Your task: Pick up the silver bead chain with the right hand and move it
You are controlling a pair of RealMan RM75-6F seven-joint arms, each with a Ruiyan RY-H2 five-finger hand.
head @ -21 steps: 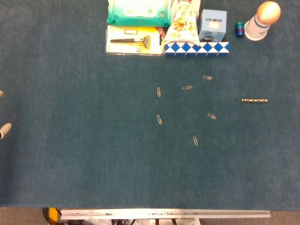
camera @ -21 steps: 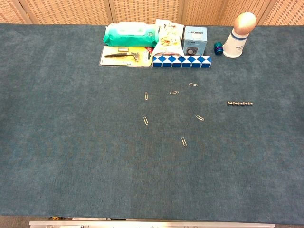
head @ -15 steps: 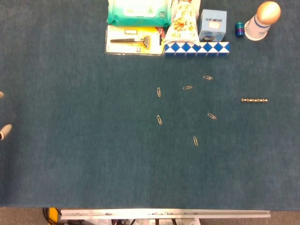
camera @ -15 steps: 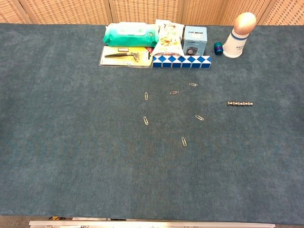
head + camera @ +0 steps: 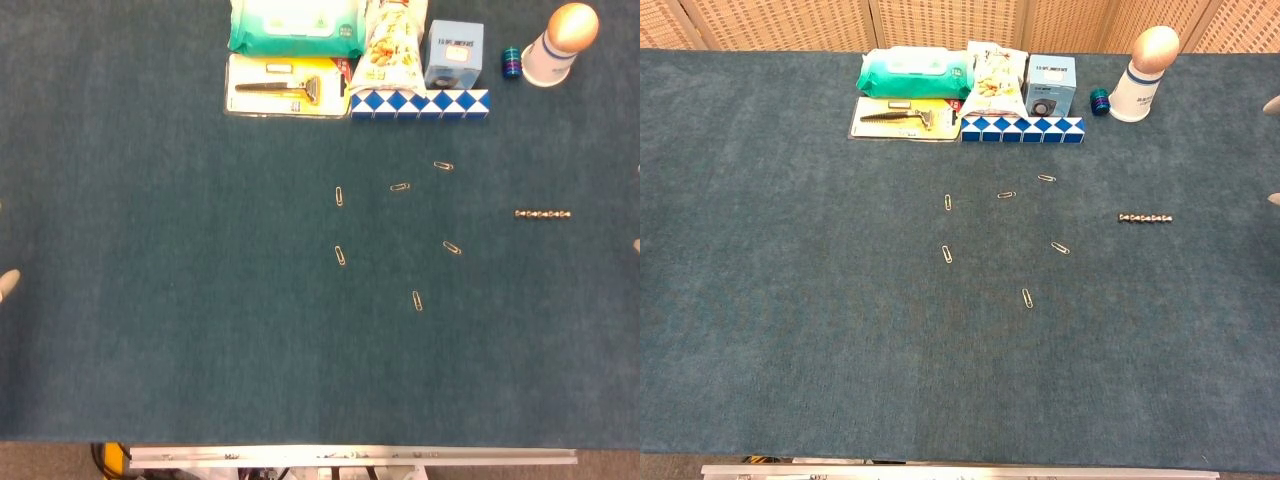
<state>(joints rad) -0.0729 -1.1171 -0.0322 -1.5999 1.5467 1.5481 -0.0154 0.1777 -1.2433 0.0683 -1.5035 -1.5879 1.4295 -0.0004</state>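
Head view shows the silver bead chain [image 5: 543, 214] lying straight on the blue counter [image 5: 160, 330], toward the right side, well apart from the scattered paper clips [image 5: 416, 300]. At the far left edge only a pale fingertip of the left hand [image 5: 7, 283] pokes in (too little to tell whether it is spread or curled), and a speck at the right edge is the right hand [image 5: 636, 245]. Chest view does not show the left hand at all, but it gives two pale fingertips of the right hand [image 5: 1272, 105] at the right border, clear of the chain [image 5: 1145, 217]; whether that hand is spread or closed cannot be told. Along the back stand a wipes pack [image 5: 914, 70], a razor card [image 5: 904, 117], a snack bag [image 5: 997, 78], a small box [image 5: 1050, 83], a blue-white folding toy [image 5: 1022, 128] and a white bottle [image 5: 1145, 72]
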